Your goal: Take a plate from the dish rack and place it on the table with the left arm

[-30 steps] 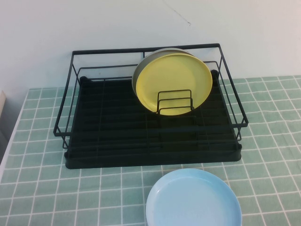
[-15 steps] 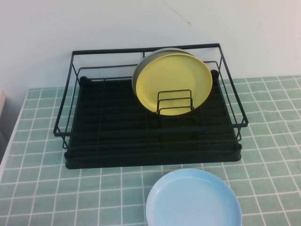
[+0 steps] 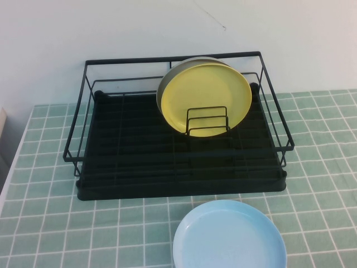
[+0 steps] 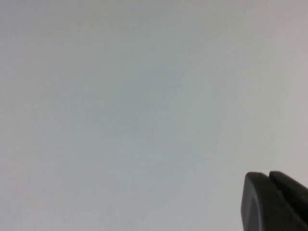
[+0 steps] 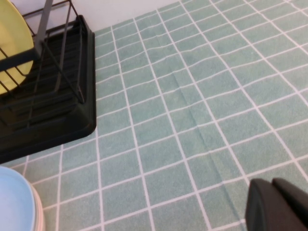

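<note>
The yellow plate stands upright in the small wire holder of the black dish rack, with a grey plate close behind it. Its edge also shows in the right wrist view as the plate in the rack. Neither arm appears in the high view. My left gripper is shut and empty, facing a blank pale wall. My right gripper is shut and empty, hovering over the green tiled table to the right of the rack.
A light blue plate lies flat on the table in front of the rack, near the front edge. Its rim also shows as the blue plate in the right wrist view. A white wall rises behind the rack.
</note>
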### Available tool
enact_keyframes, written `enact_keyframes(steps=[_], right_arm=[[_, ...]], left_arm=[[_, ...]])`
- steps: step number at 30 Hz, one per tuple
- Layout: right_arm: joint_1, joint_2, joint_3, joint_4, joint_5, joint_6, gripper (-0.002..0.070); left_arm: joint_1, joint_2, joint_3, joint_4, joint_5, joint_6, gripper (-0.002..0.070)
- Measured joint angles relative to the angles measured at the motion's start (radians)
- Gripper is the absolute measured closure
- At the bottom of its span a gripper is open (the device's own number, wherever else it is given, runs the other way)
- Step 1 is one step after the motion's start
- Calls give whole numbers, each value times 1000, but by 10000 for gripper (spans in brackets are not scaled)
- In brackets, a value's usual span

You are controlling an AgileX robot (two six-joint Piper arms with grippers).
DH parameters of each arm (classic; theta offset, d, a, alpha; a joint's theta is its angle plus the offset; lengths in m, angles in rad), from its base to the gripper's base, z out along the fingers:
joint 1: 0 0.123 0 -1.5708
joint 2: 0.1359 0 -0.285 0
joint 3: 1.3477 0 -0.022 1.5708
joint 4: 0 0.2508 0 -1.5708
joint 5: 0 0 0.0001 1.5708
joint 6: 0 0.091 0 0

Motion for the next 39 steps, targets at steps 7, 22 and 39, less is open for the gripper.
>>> enact_keyframes(steps=[7,22,39], right_arm=[[0,0,0,0,0,0,678],[0,0,0,0,0,0,678],[0,0,0,0,0,0,678]], left_arm=[[0,-2,-104,2,-89,-179,678],[0,400,-821,330,830,-165,678],[-132,845,-896,129,1006,-180,678]])
